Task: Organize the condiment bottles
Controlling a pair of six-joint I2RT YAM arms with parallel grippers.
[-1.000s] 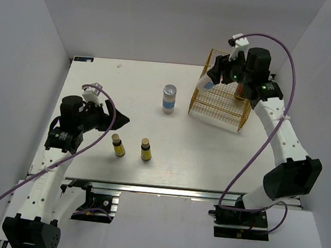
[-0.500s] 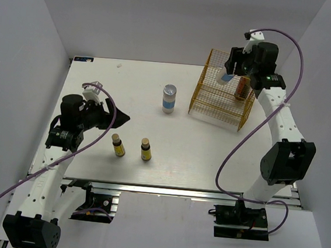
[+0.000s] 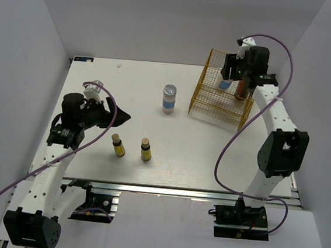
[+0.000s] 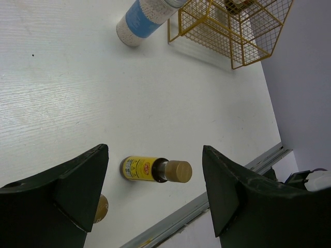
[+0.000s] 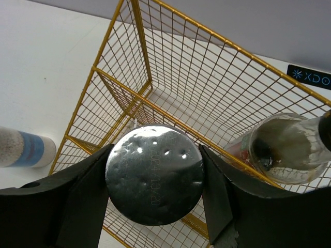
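right jaws pinched the white cylinder (image 5: 154, 174) by its sides, its long axis aimed down into the yellow rack (image 5: 139, 36), amber bottle (image 5: 282, 147) just beside. left jaws were spread above a tiny bottle (image 4: 155, 170) on the tabletop (image 4: 77, 93).

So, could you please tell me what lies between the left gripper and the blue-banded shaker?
Nothing but bare table: in the top view, the stretch from the left gripper to the blue-banded shaker holds no other object.
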